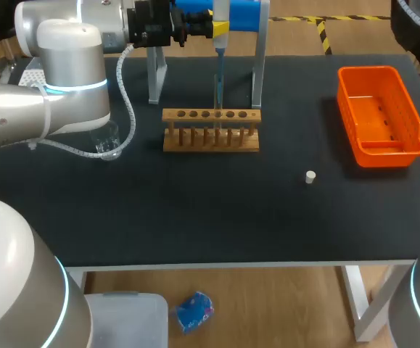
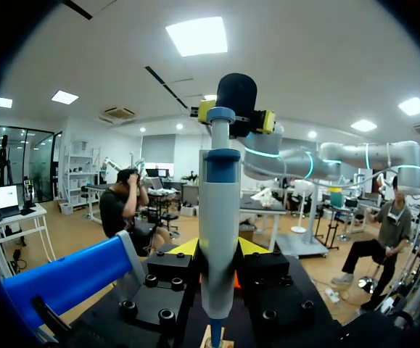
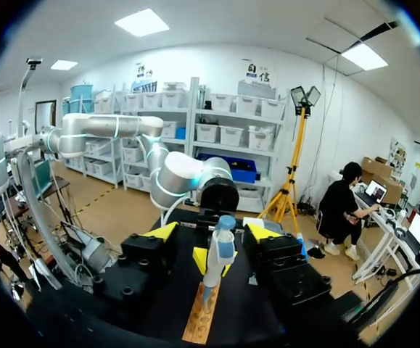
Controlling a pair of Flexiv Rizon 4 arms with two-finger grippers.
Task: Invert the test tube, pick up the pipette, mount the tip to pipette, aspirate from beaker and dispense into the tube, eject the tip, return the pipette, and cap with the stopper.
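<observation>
We're seeing 1 pipette (image 1: 220, 43) hanging upright over the far middle of the surface (image 1: 195, 210). The left jaws are clenching its upper body from 2 sides. In the left wrist view its grey barrel is sitting right between the 2 yellow tips (image 2: 183, 249). The left arm (image 1: 6, 116) is coming in from the far left.

The pipette's thin lower end is pointing down at 1 wooden rack (image 1: 211, 139), just above the top rail. We're counting approx. 6 holes in that rail, 1 partly hidden by the pipette. We can make out 1 test tube in the rack.

Behind the rack, 1 stand (image 1: 260, 65) is standing on 2 metal legs w/ a blue bar on top. 1 glass beaker (image 1: 109, 143) is sitting left of the rack, partly under the left arm. 1 small white stopper (image 1: 310, 177) is lying alone, right of the rack and nearer to us, well apart from it. 1 orange basket (image 1: 369, 71) is sitting at the far right.

The right jaws are closing, their 2 yellow tips (image 3: 160, 232) wide apart, w/ the pipette and rack ahead of them.
</observation>
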